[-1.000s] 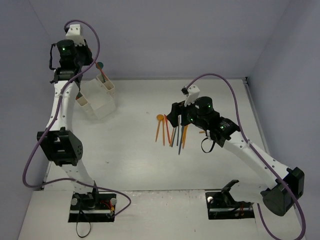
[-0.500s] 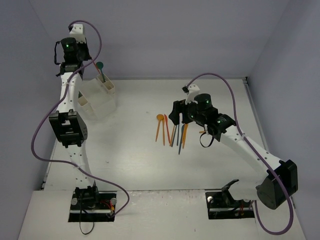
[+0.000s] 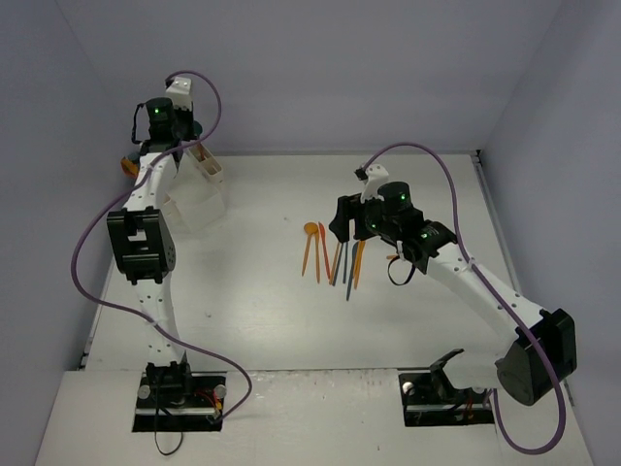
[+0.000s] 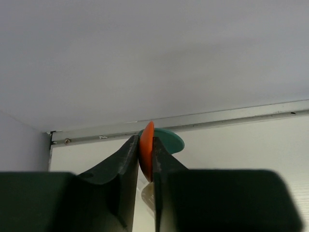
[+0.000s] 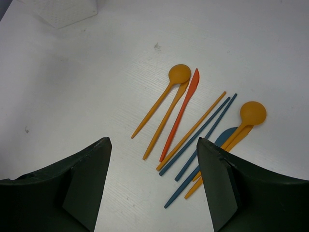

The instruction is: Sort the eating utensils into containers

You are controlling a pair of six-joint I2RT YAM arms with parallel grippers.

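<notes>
Utensils [image 5: 179, 113] lie fanned on the table [image 5: 72, 72] just ahead of the right claw [image 5: 152, 145], its jaws wide. The left claw [image 4: 146, 162] pinches a red-orange knife [image 4: 147, 145] near the bins [image 3: 199, 204], a teal spoon [image 4: 170, 141] just behind it.

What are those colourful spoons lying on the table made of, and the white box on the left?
The orange spoon and red knife look like thin moulded plastic: even colour, matte, no metallic shine. The white bins seem plastic too, with smooth thin walls, though that is a guess.
</notes>
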